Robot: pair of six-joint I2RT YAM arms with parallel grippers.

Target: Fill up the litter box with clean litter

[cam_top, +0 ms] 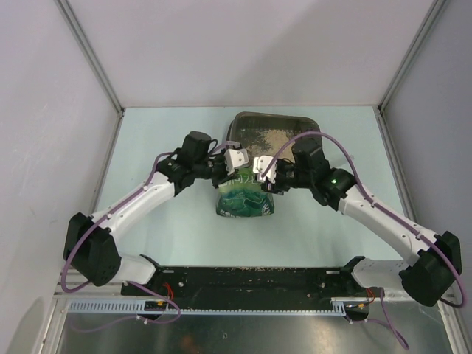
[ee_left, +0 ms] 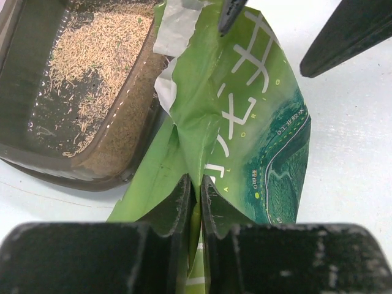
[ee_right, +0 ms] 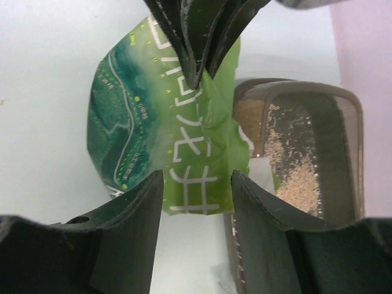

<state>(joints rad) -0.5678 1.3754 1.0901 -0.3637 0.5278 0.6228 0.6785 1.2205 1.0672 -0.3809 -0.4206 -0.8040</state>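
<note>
Left tool point(ee_left: 195, 185) pinching green bag point(ee_left: 245, 122), litter box point(ee_left: 61, 174) beside

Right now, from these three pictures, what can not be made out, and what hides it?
How full the green bag is: all views, opaque foil.
Near rim of the litter box: top view, behind the left gripper, right gripper and bag.
Rest of the box: wrist views, cut by frame edges.
Small print on the bag: top view, too small; wrist views, folded.
</note>
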